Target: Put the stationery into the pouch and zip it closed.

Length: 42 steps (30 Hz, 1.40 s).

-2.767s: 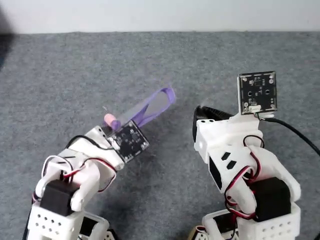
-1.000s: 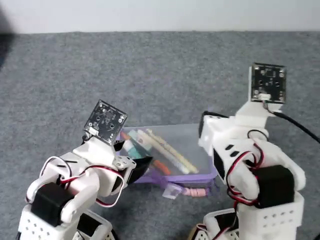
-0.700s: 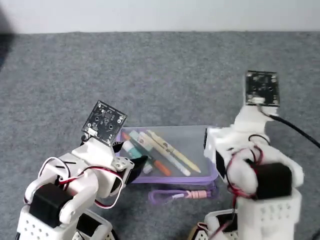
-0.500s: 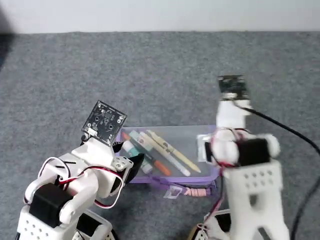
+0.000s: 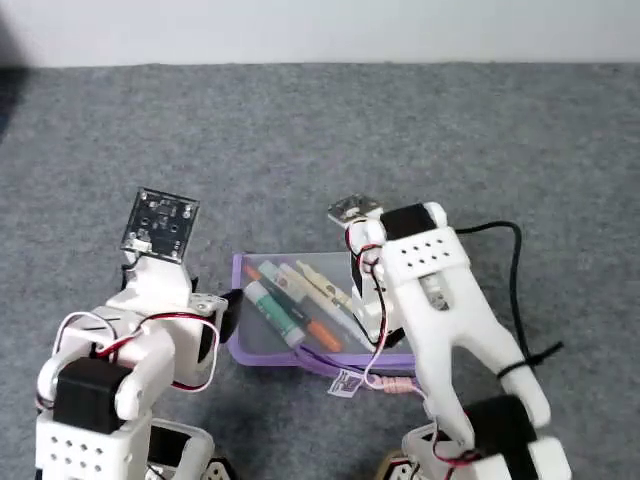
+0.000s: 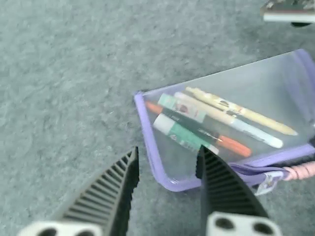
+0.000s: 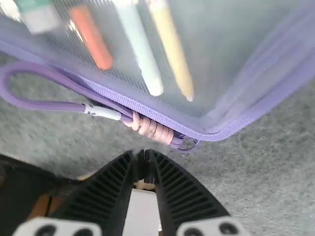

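right gripper (image 7: 143,153): jaws pressed together, nothing between them, tips just short of the pink coiled zip pull (image 7: 150,129). left gripper (image 6: 167,153): jaws apart, empty, hanging over the pouch's 9 o'clock end.

pouch (image 5: 262,342) lies flat on the grey mat (image 5: 420,130), between the two arms in the high view. The pull and the purple loop strap (image 5: 318,360) sit at its 5 o'clock corner.

stationery (image 5: 296,302) (pens and markers, all under the clear face) is inside, so loading looks done and the zip step is in hand. Can't tell if the zipper is run fully home.

Next move, by my read: right opens and pinches the pull, left clamps the 9 o'clock edge as a brace, then the pull is dragged along the 6 o'clock seam.
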Available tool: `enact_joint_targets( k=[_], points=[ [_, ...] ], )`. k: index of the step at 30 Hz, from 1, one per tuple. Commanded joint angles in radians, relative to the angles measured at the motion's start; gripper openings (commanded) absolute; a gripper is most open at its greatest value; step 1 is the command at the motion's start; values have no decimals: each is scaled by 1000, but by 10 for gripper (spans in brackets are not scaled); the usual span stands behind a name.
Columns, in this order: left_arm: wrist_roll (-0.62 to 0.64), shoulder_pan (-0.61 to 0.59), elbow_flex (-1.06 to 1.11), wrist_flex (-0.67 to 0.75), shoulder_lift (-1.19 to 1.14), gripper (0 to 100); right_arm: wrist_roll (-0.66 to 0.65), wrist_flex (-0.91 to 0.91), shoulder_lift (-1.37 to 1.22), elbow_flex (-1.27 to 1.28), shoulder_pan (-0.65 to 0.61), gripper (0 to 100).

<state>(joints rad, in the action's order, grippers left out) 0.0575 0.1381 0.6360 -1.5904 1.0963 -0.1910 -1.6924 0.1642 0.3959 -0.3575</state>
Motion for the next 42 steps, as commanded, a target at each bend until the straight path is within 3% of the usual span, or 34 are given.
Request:
enact_joint_targets(
  k=[1,11,16,23,30,42],
  points=[
    [3,-25,-8,2,8,185,-57,-53,-41,-12,-16,9],
    [5,-23,-5,44,8,185,-141,-85,-162,-6,-179,14],
    [5,-23,-5,38,8,185,-149,-85,-173,-6,-217,140],
    [5,-23,-5,38,8,185,-147,-48,-136,120,-282,112],
    [5,-23,28,44,8,185,-152,157,7,281,-286,112],
    [5,-23,42,64,8,185,-192,257,8,295,-219,112]
  ],
)
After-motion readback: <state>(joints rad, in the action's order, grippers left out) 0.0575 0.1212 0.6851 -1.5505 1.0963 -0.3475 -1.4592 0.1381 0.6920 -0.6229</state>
